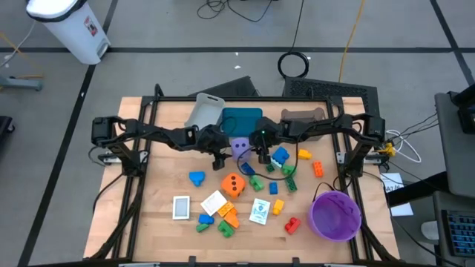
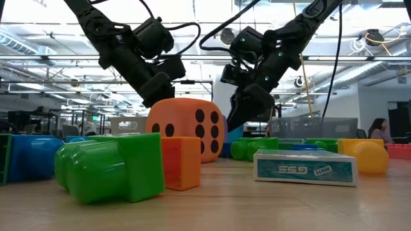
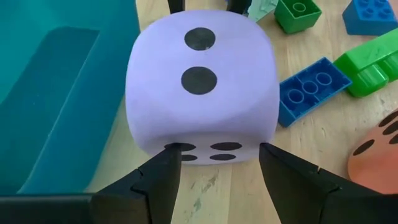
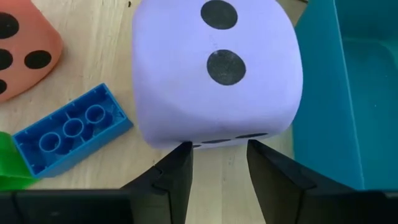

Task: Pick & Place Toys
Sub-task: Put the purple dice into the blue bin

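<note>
**Both grippers at the purple die beside the teal tray**

The wooden table [image 1: 159, 185] carries three trays along its far edge: grey [image 1: 204, 111], teal [image 1: 242, 119] and brown [image 1: 302, 117]. A round purple bowl [image 1: 335, 215] stands near the right front. The purple die [image 1: 239, 147] sits on the wood just in front of the teal tray, two dots up. The orange die [image 1: 234, 185] lies nearer the front, with a blue brick [image 4: 71, 134] and green bricks [image 3: 367, 65] close by; white picture cards [image 1: 214, 202] and more small bricks are scattered nearer still.

The left gripper [image 3: 214, 165] faces the purple die with fingers parted, tips at its lower edge, holding nothing. The right gripper [image 4: 217, 158] meets the die from the opposite side, fingers narrowly apart, also not clamped on it.
</note>
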`<act>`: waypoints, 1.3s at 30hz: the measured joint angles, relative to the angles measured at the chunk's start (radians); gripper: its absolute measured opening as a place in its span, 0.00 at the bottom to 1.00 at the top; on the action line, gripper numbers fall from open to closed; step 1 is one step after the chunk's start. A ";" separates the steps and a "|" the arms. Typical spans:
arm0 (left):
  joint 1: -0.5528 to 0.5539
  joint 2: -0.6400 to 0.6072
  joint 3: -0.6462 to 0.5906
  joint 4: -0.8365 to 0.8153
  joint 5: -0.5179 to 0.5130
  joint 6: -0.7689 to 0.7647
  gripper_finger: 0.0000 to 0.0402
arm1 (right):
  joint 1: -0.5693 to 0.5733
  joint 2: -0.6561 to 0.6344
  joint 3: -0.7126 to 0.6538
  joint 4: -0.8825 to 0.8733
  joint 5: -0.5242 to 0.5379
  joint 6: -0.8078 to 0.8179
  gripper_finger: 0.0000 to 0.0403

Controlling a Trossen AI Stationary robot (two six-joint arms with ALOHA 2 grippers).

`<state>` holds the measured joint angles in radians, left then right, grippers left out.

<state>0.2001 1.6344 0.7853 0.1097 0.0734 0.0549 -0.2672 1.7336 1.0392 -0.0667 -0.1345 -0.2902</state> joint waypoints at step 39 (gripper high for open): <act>0.034 -0.001 0.142 -0.082 0.044 0.059 0.55 | 0.005 -0.070 0.020 -0.094 -0.044 0.070 0.34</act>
<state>0.2336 1.6333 0.9268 0.0281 0.1176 0.1143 -0.2619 1.6637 1.0592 -0.1606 -0.1787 -0.2203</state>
